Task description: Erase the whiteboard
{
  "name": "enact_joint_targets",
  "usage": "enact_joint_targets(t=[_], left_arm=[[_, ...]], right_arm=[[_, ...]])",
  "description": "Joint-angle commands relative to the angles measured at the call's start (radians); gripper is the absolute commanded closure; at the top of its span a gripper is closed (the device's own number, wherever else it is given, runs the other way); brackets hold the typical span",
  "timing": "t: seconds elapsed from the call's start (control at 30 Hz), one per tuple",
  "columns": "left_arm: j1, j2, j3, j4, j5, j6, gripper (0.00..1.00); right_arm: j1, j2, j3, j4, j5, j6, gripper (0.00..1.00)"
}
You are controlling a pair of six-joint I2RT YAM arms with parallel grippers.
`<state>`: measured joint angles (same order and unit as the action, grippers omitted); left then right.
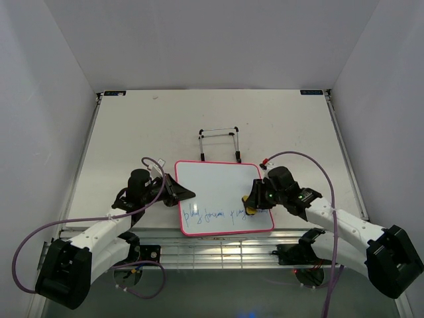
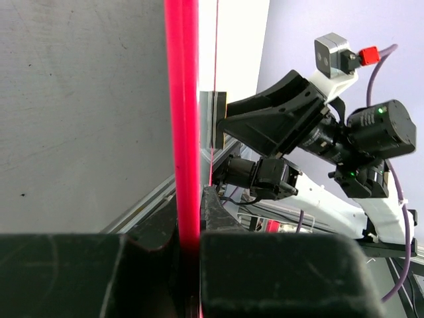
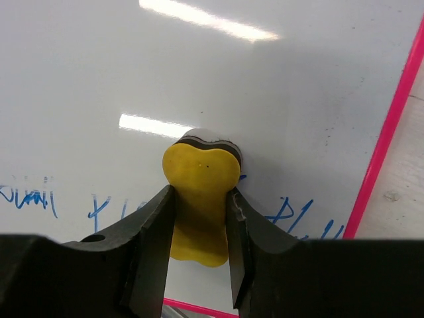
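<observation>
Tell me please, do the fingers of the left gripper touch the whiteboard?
Touching. In the left wrist view, the pink frame of the whiteboard runs straight down between the fingers of the left gripper, which are shut on it from both sides with no gap.

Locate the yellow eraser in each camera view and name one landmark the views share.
Top external: yellow eraser on the right side of the whiteboard, by the blue writing.
Left wrist: not visible.
Right wrist: centre, clamped in the right gripper, against the board.
Shared landmark: the pink frame, a vertical bar in left wrist, at the right edge in right wrist.
</observation>
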<state>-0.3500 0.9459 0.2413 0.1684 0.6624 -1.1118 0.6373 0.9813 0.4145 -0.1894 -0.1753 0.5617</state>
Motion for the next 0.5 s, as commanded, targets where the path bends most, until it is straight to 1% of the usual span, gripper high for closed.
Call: enact_joint_targets(t=[0.0,0.03,0.1,0.13,0.2,0.23,0.27,0.33,0.37,0.4,0.47], left_arm=[[0.006,0.011,-0.011,-0.032,-0.175,0.043,1.00],[0.006,0.011,-0.008,-0.030,-0.175,0.037,1.00],[0.000,0.008,-0.007,-0.030,-0.179,0.032,1.00],[-0.003,0.008,-0.005,-0.030,-0.182,0.027,1.00],[-0.007,0.005,-0.005,-0.030,-0.190,0.021,1.00],[-0.010,-0.001,-0.005,-0.030,-0.191,0.015,1.00],[-0.012,-0.001,-0.007,-0.030,-0.195,0.013,1.00],[-0.020,-0.004,-0.008,-0.032,-0.202,0.006,1.00],[-0.021,-0.007,-0.008,-0.030,-0.205,0.004,1.00],[-0.023,-0.007,-0.008,-0.030,-0.208,0.003,1.00],[-0.026,-0.006,-0.010,-0.030,-0.211,0.001,1.00]], right_arm=[[0.108,0.054,0.047,-0.064,-0.004,0.012,0.65],[0.175,0.068,0.093,-0.056,0.006,0.024,0.65],[0.244,0.118,0.142,-0.032,0.042,0.064,0.65],[0.316,0.140,0.197,-0.025,0.068,0.073,0.65],[0.384,0.207,0.254,-0.012,0.092,0.096,0.65],[0.442,0.232,0.282,-0.005,0.109,0.102,0.65],[0.472,0.255,0.335,-0.001,0.117,0.107,0.65],[0.533,0.333,0.391,0.014,0.123,0.110,0.65],[0.551,0.361,0.450,0.019,0.123,0.109,0.65],[0.567,0.419,0.483,0.019,0.122,0.106,0.65],[0.611,0.476,0.547,0.010,0.111,0.086,0.65]])
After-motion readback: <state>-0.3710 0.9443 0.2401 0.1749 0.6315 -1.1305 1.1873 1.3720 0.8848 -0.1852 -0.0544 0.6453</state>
